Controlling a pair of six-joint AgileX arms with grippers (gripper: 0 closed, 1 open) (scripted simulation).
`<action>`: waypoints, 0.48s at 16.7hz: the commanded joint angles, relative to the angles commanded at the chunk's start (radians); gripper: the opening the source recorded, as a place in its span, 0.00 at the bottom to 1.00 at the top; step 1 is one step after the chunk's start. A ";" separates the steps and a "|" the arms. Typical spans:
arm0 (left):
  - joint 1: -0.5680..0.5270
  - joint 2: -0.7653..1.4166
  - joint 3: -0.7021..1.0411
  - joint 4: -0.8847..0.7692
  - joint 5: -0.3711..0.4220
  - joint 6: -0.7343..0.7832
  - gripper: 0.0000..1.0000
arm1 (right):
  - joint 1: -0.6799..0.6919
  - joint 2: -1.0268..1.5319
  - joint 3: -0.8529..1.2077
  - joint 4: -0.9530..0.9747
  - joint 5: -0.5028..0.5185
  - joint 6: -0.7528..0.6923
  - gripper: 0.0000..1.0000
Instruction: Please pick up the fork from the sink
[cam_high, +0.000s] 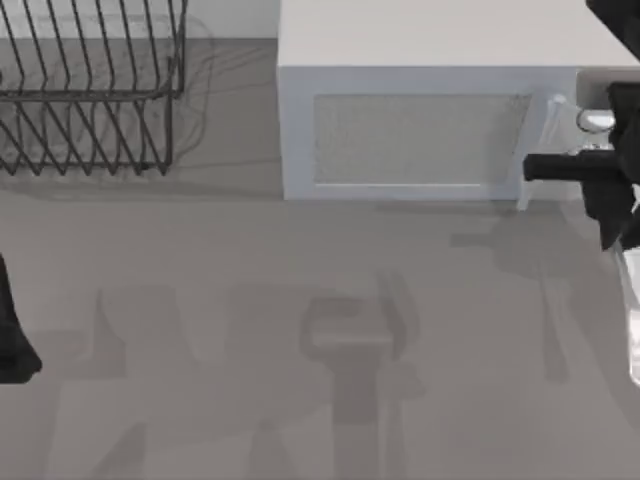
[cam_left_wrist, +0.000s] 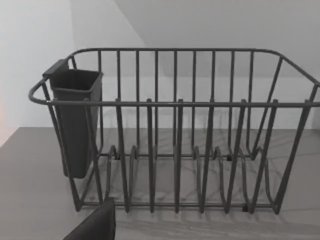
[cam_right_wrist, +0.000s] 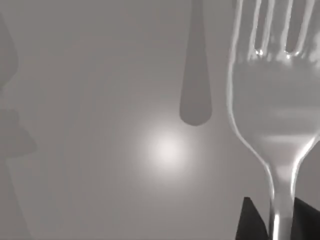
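At table's right edge, right hand (cam_right_wrist: 272, 220) grips fork (cam_right_wrist: 272, 100).

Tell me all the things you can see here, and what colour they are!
Fork: one, shiny silver, held in the right gripper, above the grey table at the top view's right edge.
Dish rack: one, dark wire, far left of the table.
Cup on the rack: one, dark grey, hung at one end of the rack.
Sink box: one, white, at the back of the table, middle to right.
Table: one, grey.
Left gripper: black, at the table's left edge.
Right gripper: black, closed on the fork's handle.
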 joint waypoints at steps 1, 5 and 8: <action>0.000 0.000 0.000 0.000 0.000 0.000 1.00 | 0.050 -0.023 -0.028 0.001 -0.004 0.036 0.00; 0.000 0.000 0.000 0.000 0.000 0.000 1.00 | 0.188 -0.074 -0.102 0.014 -0.017 0.125 0.00; 0.000 0.000 0.000 0.000 0.000 0.000 1.00 | 0.201 -0.078 -0.109 0.016 -0.018 0.133 0.00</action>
